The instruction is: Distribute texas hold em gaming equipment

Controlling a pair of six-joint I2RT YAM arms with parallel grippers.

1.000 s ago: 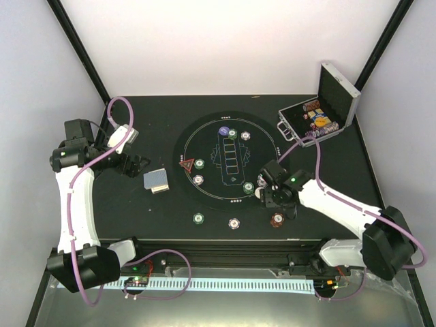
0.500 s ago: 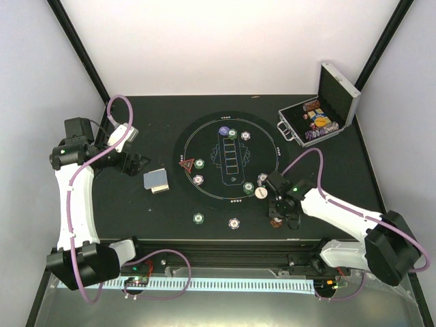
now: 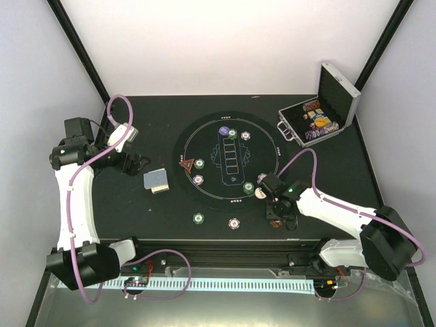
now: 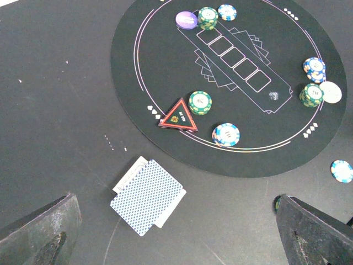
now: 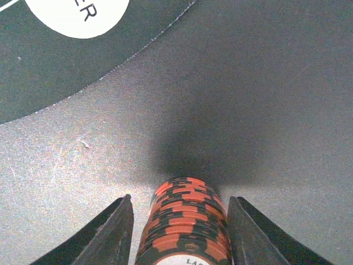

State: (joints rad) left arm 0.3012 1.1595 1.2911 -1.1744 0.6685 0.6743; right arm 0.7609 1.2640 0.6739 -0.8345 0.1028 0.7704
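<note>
Blue-grey-backed playing card deck (image 4: 148, 196): face down, cards slightly offset, desk's left half. Red triangle marker (image 4: 179, 116): flat, green striped chip (image 4: 199, 102) just beside. Purple button disc (image 4: 186, 20): flat, toward far edge. Red-brown striped chip stack (image 5: 185, 221): upright, close to desk's near edge, right of centre.

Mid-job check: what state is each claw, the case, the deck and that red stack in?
left claw: open, empty
right claw: astride red chip stack, grip unclear
red chip stack: upright, off the mat
metal case: lid open, chips inside
card deck: face down, off the mat
</note>
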